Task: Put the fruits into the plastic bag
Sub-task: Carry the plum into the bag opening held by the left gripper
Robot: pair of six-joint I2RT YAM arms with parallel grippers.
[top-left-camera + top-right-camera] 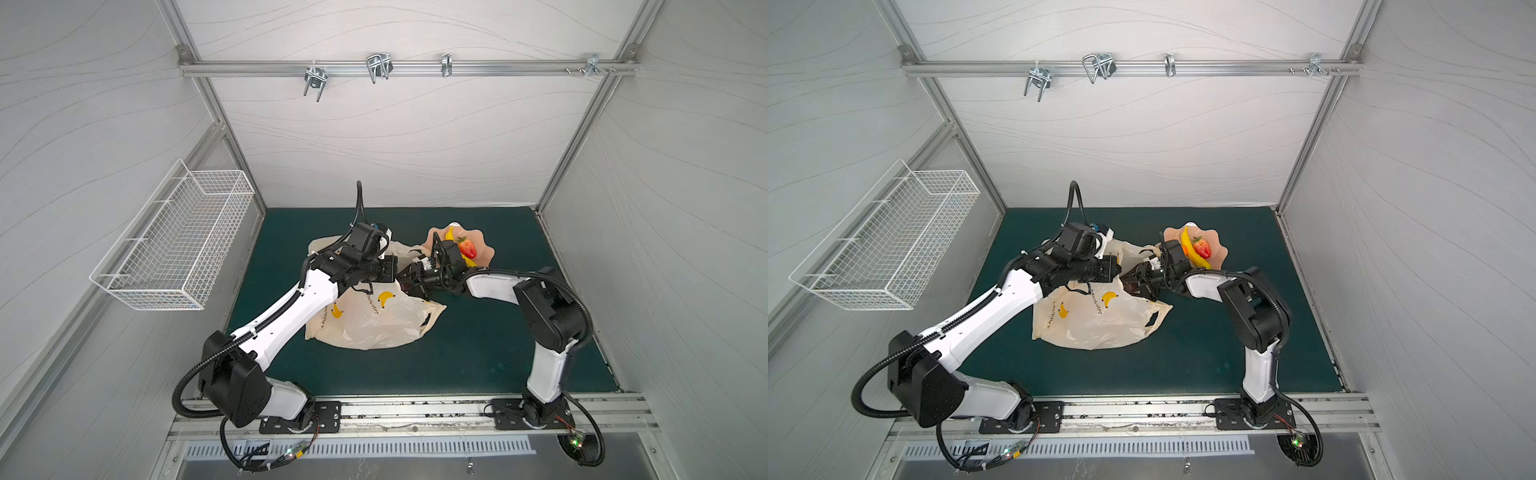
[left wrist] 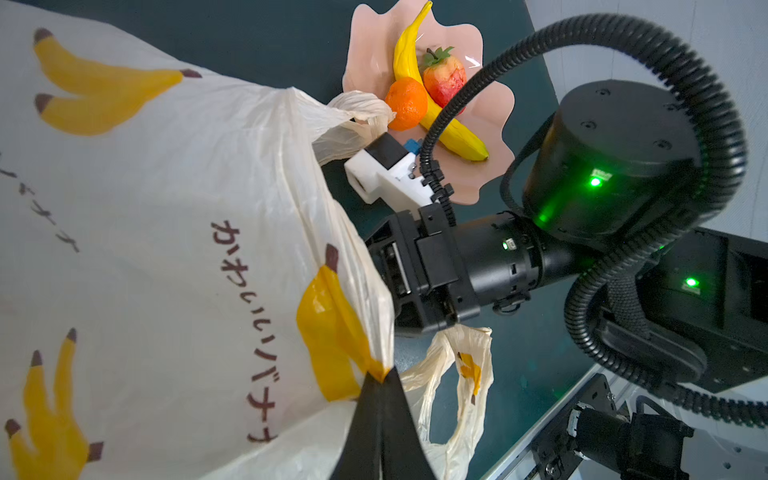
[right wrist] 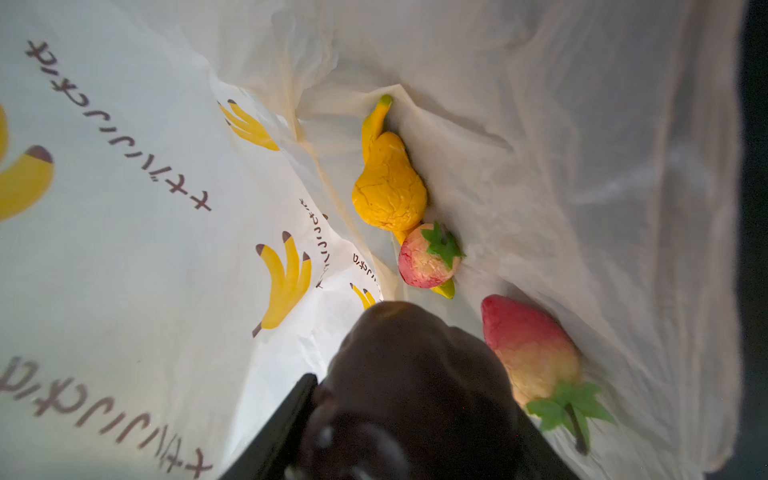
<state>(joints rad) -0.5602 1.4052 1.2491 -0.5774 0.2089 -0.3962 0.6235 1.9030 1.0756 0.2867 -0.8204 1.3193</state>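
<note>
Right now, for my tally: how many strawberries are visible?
3. One strawberry on the pink dish beside the banana; a round strawberry and a longer strawberry inside the plastic bag. Folds may hide more.

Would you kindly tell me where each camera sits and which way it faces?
Top views: high at the front, looking down on the green table; left arm and right arm show.
Left wrist: on the left arm, looking along the left gripper pinching the plastic bag, toward the right arm and pink dish.
Right wrist: on the right arm, looking inside the bag; right gripper holds the dark brown fruit.
Shared: every view shows the bag.
</note>
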